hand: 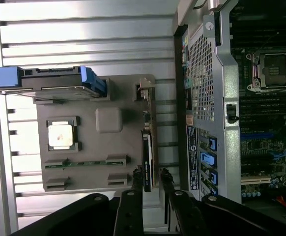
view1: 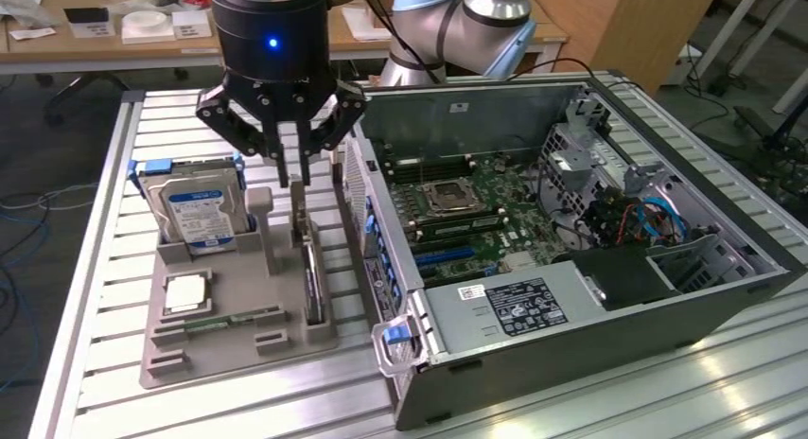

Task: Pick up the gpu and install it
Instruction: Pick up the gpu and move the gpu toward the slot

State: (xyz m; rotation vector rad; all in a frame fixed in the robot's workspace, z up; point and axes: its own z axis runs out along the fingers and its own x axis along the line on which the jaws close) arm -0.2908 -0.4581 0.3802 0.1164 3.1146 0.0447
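Observation:
The gpu [view1: 309, 269] is a thin dark card standing on its long edge in a slot of the grey tray [view1: 227, 356], its pale bracket end uppermost. My gripper [view1: 290, 169] hangs straight over that upper end. It is open, with one finger on each side of the card's line. In the wrist view the gpu [hand: 147, 147] runs edge-on between the two dark fingertips [hand: 135, 181], and a gap shows only on the right of it. The open computer case [view1: 707, 269] lies beside the tray on the exterior view's right, with its motherboard [view1: 467, 207] exposed.
The tray also holds a silver hard drive [view1: 196, 210] with a blue-white label, a processor chip [view1: 187, 292] and a green memory stick [view1: 234, 318]. A grey power supply [view1: 512, 308] fills the case's near corner. Part of my own arm [view1: 455, 23] shows behind the slatted metal table [view1: 707, 382].

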